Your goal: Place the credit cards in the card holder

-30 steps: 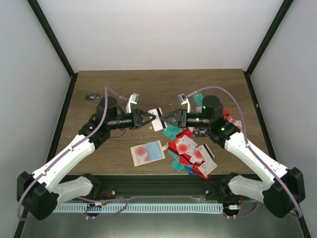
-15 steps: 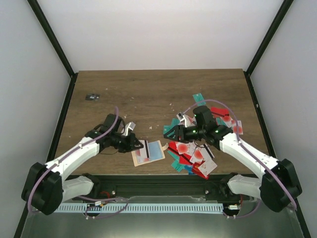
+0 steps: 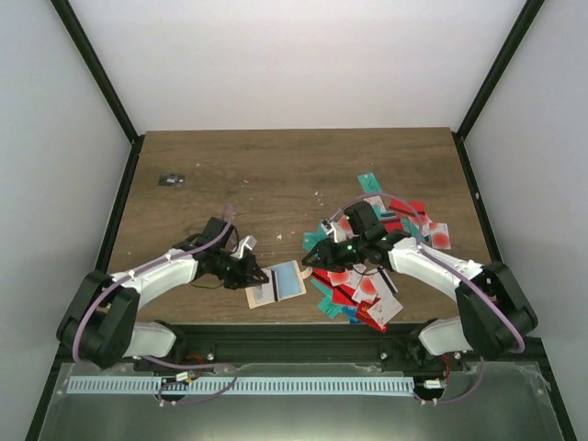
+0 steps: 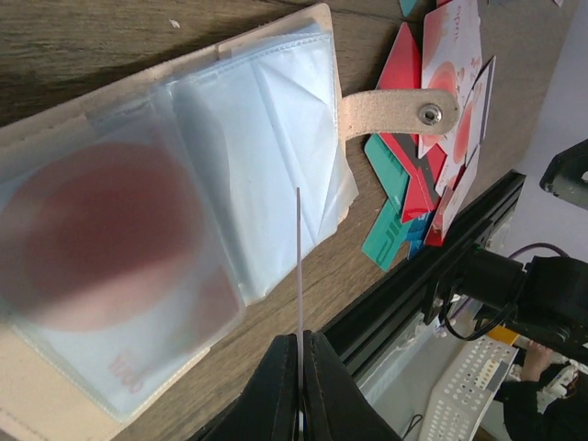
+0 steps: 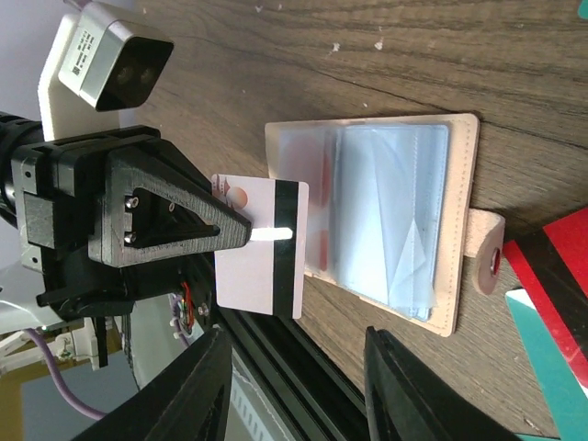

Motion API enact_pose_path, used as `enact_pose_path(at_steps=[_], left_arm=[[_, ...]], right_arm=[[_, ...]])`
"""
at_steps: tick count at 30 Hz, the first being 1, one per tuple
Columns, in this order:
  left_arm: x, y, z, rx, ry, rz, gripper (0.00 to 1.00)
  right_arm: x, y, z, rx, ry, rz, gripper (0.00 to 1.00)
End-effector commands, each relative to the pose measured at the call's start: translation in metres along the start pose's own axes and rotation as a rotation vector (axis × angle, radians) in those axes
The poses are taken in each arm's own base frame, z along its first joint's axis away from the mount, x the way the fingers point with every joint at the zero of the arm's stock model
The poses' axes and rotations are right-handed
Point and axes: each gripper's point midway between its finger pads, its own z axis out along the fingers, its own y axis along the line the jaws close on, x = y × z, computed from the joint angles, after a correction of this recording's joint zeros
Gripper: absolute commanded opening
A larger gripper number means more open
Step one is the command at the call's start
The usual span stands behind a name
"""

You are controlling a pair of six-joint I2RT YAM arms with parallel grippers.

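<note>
**Striped card poised at the open holder**

On the wooden table (image 3: 276, 175), a heap of loose credit cards (image 3: 363, 289) is spread at the right, so the task is judged to be at an early stage. Just left of the heap, the card holder (image 3: 280, 283) is laid open with its clear sleeves upward, one of them filled by a card bearing a red circle. The right gripper (image 3: 317, 253) is held above the holder's tab side, its fingers apart and nothing between them. The left gripper (image 3: 255, 276) is clamped on a striped card (image 5: 262, 243), held on edge over the holder's left end; whether its edge touches a sleeve cannot be told from these views. The insertion step is judged to be in hand. For the next move, the card's leading edge must be lined up with a sleeve mouth and slid in flat, and the holder could be steadied by the free gripper. The snap tab (image 4: 395, 110) is lying unfastened toward the heap
</note>
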Motion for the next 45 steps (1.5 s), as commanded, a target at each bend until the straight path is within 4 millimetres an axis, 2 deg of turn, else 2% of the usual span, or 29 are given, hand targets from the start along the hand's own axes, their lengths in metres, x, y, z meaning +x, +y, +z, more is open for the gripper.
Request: enact_pose_path(at_steps=[1, 15, 25, 45], left_arm=[[-0.007, -0.005, 0.005, 0.043, 0.000, 0.022, 0.04], [-0.012, 0.010, 0.024, 0.013, 0.060, -0.024, 0.04], [-0.024, 0.010, 0.032, 0.015, 0.069, -0.026, 0.04], [-0.038, 0.015, 0.048, 0.033, 0.063, -0.055, 0.04]], right_arm=[[-0.006, 0.003, 0.006, -0.009, -0.003, -0.041, 0.42], [-0.004, -0.016, 0.022, 0.015, 0.037, -0.014, 0.40], [0.007, -0.052, 0.040, 0.104, 0.113, 0.033, 0.35], [0.018, -0.071, 0.056, 0.116, 0.200, 0.067, 0.18]])
